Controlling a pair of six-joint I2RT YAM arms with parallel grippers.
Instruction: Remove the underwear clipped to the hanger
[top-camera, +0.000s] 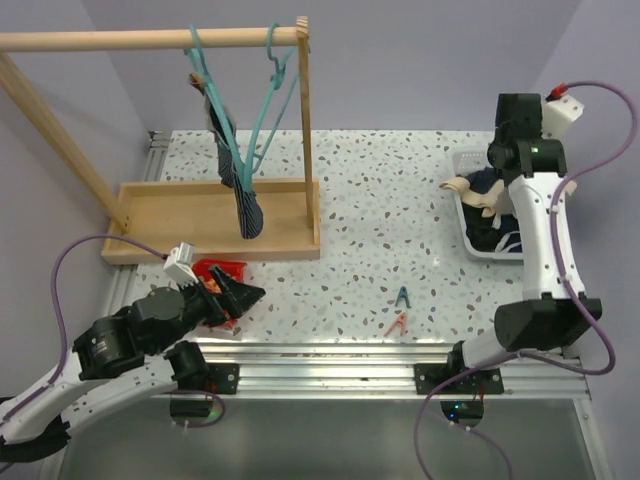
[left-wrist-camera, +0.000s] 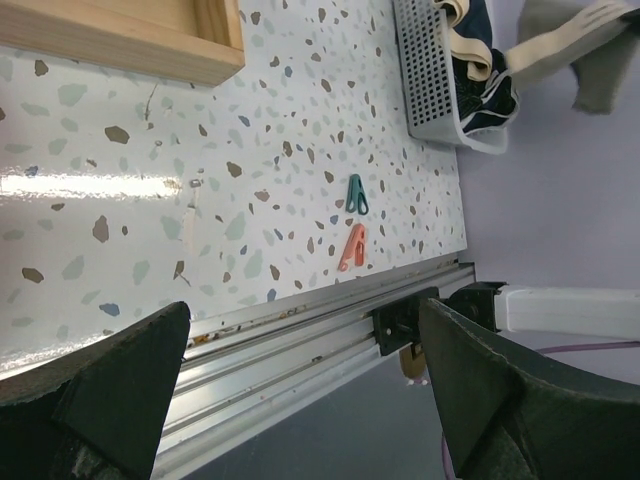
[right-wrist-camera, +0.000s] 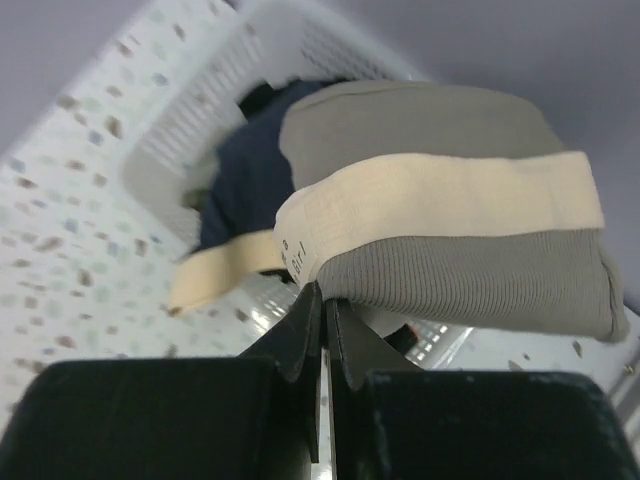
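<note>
The dark navy striped underwear (top-camera: 240, 190) hangs clipped to a teal hanger (top-camera: 265, 110) on the wooden rack. The grey-beige underwear (right-wrist-camera: 450, 200) with a cream waistband is pinched in my shut right gripper (right-wrist-camera: 323, 295). It is held over the white basket (right-wrist-camera: 180, 140) at the right; it also shows in the top view (top-camera: 472, 190) and the left wrist view (left-wrist-camera: 590, 50). My left gripper (top-camera: 243, 295) is open and empty, high over the table's near left edge. In its wrist view its fingers (left-wrist-camera: 120, 390) are spread wide.
The white basket (top-camera: 470, 235) holds dark clothes. A teal clip (top-camera: 403, 297) and an orange clip (top-camera: 397, 323) lie on the table near the front; both show in the left wrist view (left-wrist-camera: 355, 193) (left-wrist-camera: 351, 246). Red clips (top-camera: 218, 270) lie by the left gripper. The rack's wooden base (top-camera: 170, 215) stands at the back left.
</note>
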